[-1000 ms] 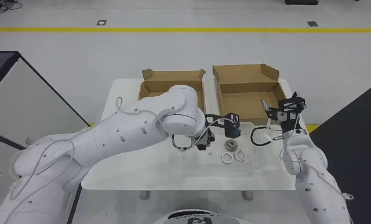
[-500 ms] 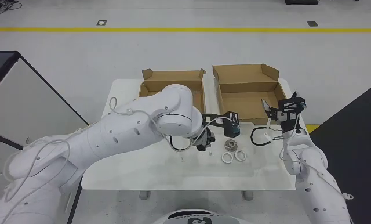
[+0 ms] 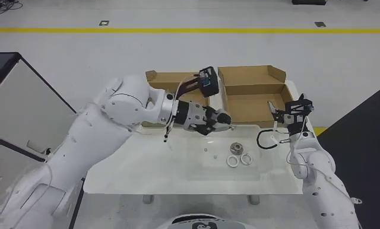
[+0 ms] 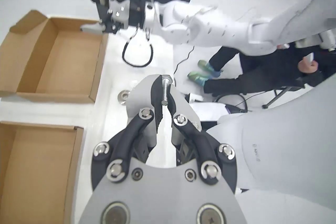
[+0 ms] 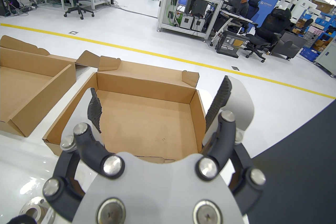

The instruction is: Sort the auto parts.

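Silver threaded bolt (image 4: 164, 93) was clamped between the black fingers (image 4: 156, 96) of left gripper (image 4: 164, 83), held over the white worktop (image 3: 178, 164) just in front of two open brown cardboard boxes (image 3: 252, 104). Round metal flange (image 3: 237, 148) and two white rings (image 3: 233, 161) lay on the worktop. Right gripper (image 5: 157, 104) hung at one box's near edge, fingers (image 5: 95, 107) wide apart, holding nothing.
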